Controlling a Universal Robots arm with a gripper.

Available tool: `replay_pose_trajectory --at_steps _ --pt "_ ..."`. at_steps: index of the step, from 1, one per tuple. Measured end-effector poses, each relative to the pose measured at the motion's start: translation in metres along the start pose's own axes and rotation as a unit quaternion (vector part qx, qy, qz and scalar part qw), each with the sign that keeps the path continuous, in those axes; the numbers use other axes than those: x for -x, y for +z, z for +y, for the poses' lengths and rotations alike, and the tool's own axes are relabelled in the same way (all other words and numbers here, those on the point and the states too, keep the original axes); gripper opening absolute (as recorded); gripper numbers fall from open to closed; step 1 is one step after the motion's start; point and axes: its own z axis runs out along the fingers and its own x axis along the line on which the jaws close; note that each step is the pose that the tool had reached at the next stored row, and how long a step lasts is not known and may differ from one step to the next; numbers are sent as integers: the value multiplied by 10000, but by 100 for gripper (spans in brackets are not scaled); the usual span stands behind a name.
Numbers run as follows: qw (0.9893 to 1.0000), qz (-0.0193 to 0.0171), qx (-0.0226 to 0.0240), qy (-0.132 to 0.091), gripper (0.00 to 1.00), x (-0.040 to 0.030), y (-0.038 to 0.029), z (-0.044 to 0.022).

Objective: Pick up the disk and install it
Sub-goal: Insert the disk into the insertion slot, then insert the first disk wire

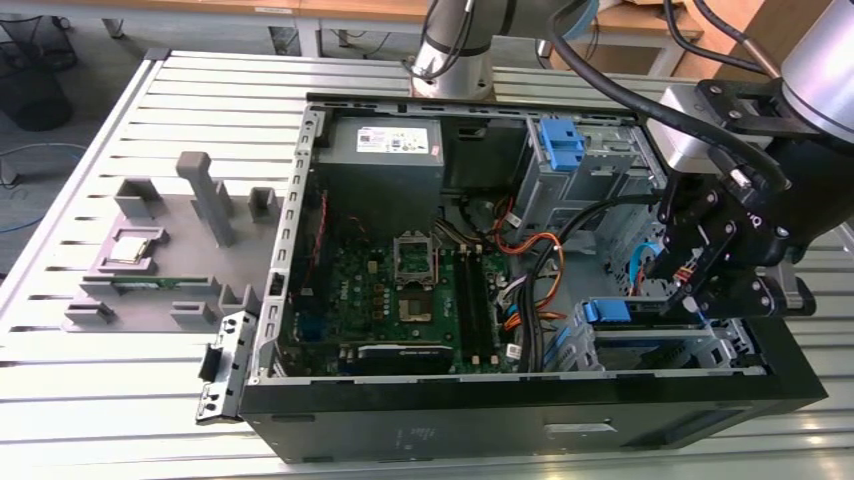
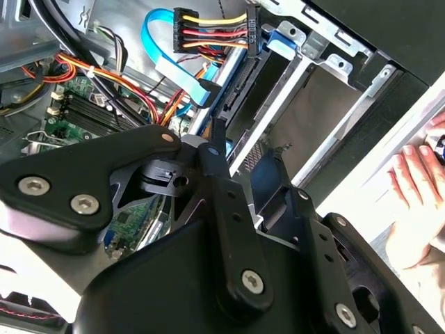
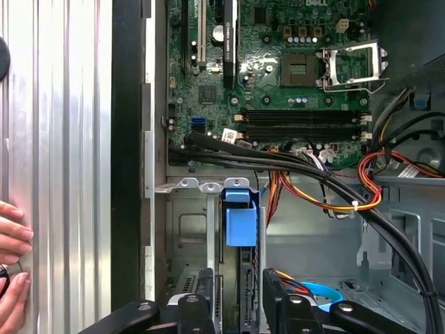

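The disk (image 3: 240, 229) stands on edge in the drive bay (image 1: 667, 345) at the case's front corner, on the exterior view's right. Its blue rail bracket (image 1: 607, 311) shows at the bay's mouth. My gripper (image 1: 681, 300) hangs right over that bay. In both wrist views its black fingers (image 3: 205, 303) stand apart with a clear gap between them, so the gripper (image 3: 241, 303) is open. Power and blue data cables (image 2: 201, 42) hang close to the disk's connector end.
The open computer case (image 1: 287, 260) lies on a slatted metal table (image 1: 120, 400). Inside are the motherboard (image 1: 400, 290), a grey power supply (image 1: 380, 150), an upright blue latch (image 1: 561, 145) and cable bundles (image 3: 306, 174). A person's hand (image 3: 10, 278) rests on the table beside the case. A grey fixture (image 1: 160, 250) stands at the exterior view's left.
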Motion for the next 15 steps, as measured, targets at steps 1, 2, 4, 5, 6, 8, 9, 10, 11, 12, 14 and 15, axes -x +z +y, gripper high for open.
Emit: replay_pose_trajectory --at_steps 1,2,4,5,6,8,9,10,11,12,14,15 --pt "10000 8 0 0 42 0 0 0" --pt "10000 15 0 0 42 0 0 0" --pt "10000 16 0 0 42 0 -1 0" --pt "10000 17 0 0 42 0 0 0" --pt "10000 17 0 0 42 0 -1 0" --pt "10000 19 0 0 42 0 -1 0" --pt "10000 19 0 0 42 0 -1 0" --pt "10000 20 0 0 42 0 -1 0" --pt "10000 21 0 0 42 0 -1 0" --pt "10000 21 0 0 42 0 -1 0" --pt "10000 23 0 0 42 1 -18 0" --pt "10000 22 0 0 42 1 -33 1"
